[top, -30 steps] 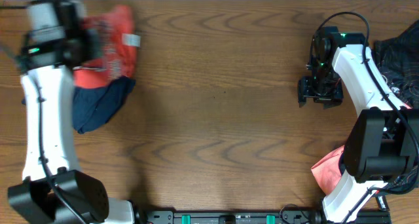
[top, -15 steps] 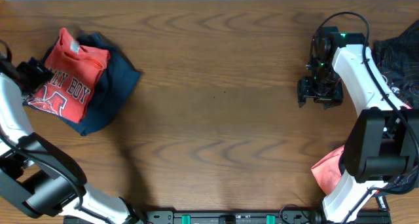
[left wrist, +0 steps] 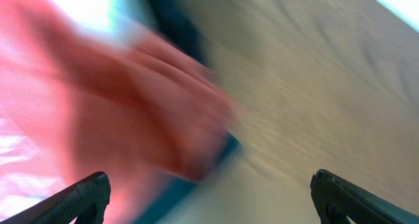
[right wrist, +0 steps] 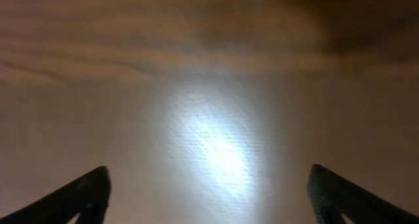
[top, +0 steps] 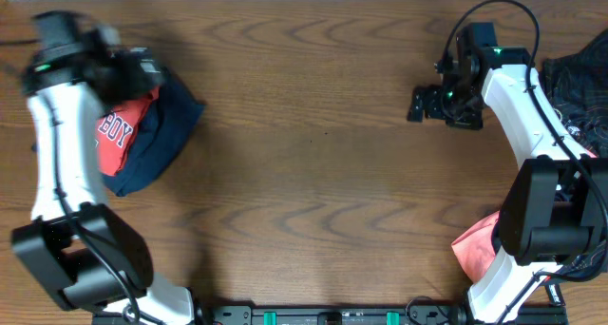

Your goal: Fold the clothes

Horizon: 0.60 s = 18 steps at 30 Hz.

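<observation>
The folded orange-red T-shirt (top: 118,131) with white lettering lies on a navy garment (top: 160,135) at the table's left. My left gripper (top: 142,76), blurred by motion, hovers over the pile's far edge. In the left wrist view its fingers (left wrist: 85,195) stand wide apart and hold nothing, with the T-shirt (left wrist: 98,112) smeared below and a strip of the navy garment (left wrist: 196,188) beside it. My right gripper (top: 429,105) is open over bare wood at the far right. Its fingertips (right wrist: 88,190) are spread with nothing between them. Both wrist gripper views (left wrist: 209,204) (right wrist: 209,198) show empty gaps.
A black printed jersey (top: 581,83) is heaped at the right edge behind the right arm. A pink shirt (top: 475,245) lies at the near right by the arm's base. Brown wooden table (top: 313,182) spans the middle.
The left gripper let go of the T-shirt, now lying on the navy garment, and the arm has swung back over the pile. The right gripper opened wider and shifted left.
</observation>
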Each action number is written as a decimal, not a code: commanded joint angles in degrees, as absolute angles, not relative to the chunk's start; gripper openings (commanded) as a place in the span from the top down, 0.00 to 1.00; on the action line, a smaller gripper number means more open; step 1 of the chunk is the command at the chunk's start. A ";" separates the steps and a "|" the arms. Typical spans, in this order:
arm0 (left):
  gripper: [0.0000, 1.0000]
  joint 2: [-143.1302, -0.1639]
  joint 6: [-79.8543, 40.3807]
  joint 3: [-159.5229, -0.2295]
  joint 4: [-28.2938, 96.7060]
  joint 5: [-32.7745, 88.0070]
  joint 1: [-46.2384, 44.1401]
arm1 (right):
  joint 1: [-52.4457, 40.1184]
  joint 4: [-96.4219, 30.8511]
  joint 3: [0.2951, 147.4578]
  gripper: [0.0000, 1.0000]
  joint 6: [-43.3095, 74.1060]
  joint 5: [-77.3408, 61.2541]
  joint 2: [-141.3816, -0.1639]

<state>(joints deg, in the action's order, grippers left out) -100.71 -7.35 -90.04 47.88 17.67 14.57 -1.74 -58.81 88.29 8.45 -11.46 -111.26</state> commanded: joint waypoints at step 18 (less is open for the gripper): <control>0.02 -79.92 -10.09 -75.18 70.37 7.62 -4.82 | 1.17 -61.21 76.49 0.01 7.07 -7.20 -84.31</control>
<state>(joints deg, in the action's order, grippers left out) -88.09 -7.60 -79.44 72.64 11.35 -4.25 2.83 -63.20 81.49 6.94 -9.52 -90.65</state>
